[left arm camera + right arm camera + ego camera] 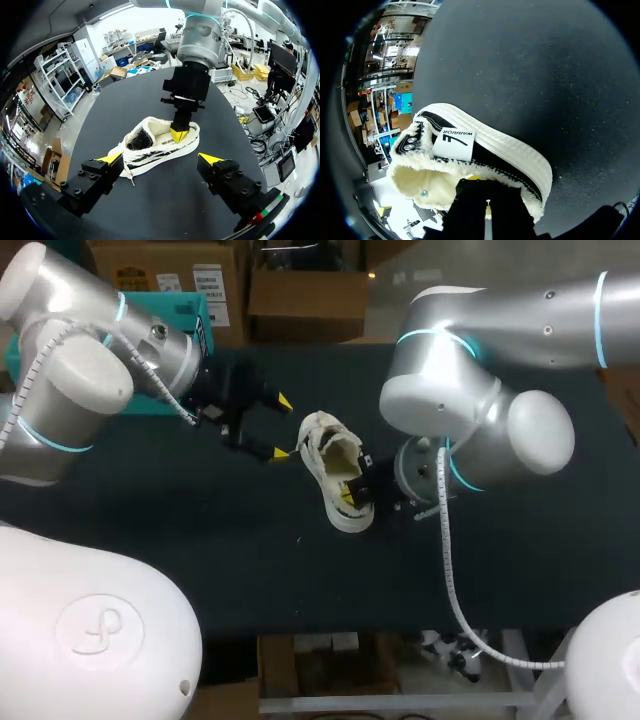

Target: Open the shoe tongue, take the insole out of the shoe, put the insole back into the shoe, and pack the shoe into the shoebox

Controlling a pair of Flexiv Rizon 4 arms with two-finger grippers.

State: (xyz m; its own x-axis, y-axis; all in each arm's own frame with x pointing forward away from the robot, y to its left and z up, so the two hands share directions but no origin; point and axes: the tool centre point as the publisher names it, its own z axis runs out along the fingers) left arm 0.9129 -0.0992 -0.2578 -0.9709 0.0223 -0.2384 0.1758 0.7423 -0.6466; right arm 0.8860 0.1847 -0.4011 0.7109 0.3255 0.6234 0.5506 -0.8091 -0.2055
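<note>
A white shoe [328, 445] with a fleecy lining and black stripes lies on the black table [200, 540], near the middle. My left gripper [282, 427] hangs open just left of it, and in its wrist view the shoe [150, 150] lies ahead, between the spread fingertips [110, 158]. My right gripper [348, 497] is shut, its yellow tips [179, 134] down inside the shoe's opening, on the insole at the heel. The right wrist view shows the fleecy opening [420, 180] right beside the closed fingers [487, 214]. I cannot tell whether they pinch anything. The insole shows inside the shoe.
A teal shoebox [188, 308] stands at the back left of the table, partly hidden behind my left arm. Bare table mat lies in front of the shoe and to its right.
</note>
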